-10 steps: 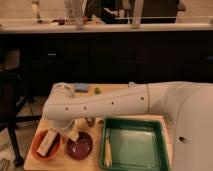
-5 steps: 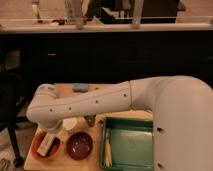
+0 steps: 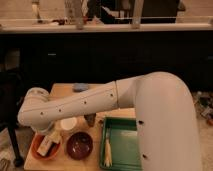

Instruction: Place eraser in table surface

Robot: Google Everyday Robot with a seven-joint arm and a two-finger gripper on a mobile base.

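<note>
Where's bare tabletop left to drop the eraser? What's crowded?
Free: the back strip of the table surface left of the blue pad, behind the arm; the green tray floor right of the brush. Crowded: front left, where the gripper sits over the eraser in the orange bowl, with the dark red bowl and white cup packed alongside.

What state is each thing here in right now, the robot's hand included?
gripper: open, low over the orange bowl.
eraser: lying in the orange bowl, not yet on the table surface.
orange bowl: upright, holding the eraser.
dark red bowl: upright, looks empty.
green tray: flat, brush lying inside.
blue pad: flat on the table's far side.
</note>
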